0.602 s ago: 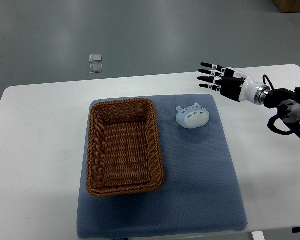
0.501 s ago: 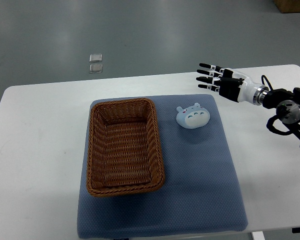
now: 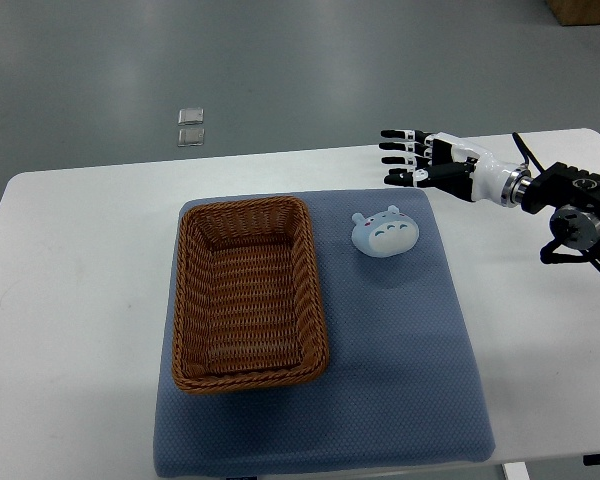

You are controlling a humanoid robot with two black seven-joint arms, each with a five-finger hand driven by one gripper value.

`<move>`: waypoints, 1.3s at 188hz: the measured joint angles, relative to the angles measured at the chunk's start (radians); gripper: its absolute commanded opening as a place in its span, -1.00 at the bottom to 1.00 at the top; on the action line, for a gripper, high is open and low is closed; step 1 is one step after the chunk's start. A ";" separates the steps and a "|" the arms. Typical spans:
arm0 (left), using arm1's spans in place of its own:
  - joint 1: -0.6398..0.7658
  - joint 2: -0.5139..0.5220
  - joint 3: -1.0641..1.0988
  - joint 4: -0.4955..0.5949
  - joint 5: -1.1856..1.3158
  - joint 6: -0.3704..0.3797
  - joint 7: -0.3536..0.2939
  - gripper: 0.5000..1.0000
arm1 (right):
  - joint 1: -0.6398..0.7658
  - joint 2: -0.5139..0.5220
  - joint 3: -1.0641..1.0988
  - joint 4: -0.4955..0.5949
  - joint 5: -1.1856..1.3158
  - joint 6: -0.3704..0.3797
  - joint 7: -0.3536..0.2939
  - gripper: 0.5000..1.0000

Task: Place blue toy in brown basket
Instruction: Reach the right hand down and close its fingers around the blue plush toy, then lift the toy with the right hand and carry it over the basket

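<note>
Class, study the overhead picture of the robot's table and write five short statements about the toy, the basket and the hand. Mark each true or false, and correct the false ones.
1. The blue toy lies inside the brown basket. False: it lies on the blue mat, right of the basket.
2. The basket holds nothing. True.
3. The right hand grasps the toy. False: it is apart from the toy, fingers spread, holding nothing.
4. The basket sits on the mat. True.
5. The left hand rests beside the basket. False: no left hand shows.
</note>
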 measured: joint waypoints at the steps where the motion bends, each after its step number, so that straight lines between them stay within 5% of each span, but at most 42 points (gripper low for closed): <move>1: 0.000 0.000 0.000 0.000 0.000 0.000 0.000 1.00 | 0.001 0.000 0.000 0.000 -0.010 0.000 0.001 0.64; 41: -0.001 0.000 0.000 -0.003 0.000 0.001 -0.001 1.00 | 0.070 -0.017 -0.005 0.002 -0.342 0.059 0.068 0.64; 87: 0.000 0.000 0.002 -0.001 0.000 0.001 -0.001 1.00 | 0.138 -0.015 -0.015 0.007 -0.656 0.101 0.075 0.64; 170: 0.000 0.000 0.002 -0.002 0.000 0.001 0.000 1.00 | 0.152 0.013 -0.224 0.050 -0.807 -0.051 0.073 0.59; 212: 0.000 0.000 0.002 -0.002 0.000 0.001 0.000 1.00 | 0.146 0.026 -0.299 0.041 -0.808 -0.138 0.072 0.12; 244: 0.000 0.000 0.002 -0.002 0.000 0.001 0.000 1.00 | 0.144 0.026 -0.309 0.040 -0.808 -0.151 0.072 -0.79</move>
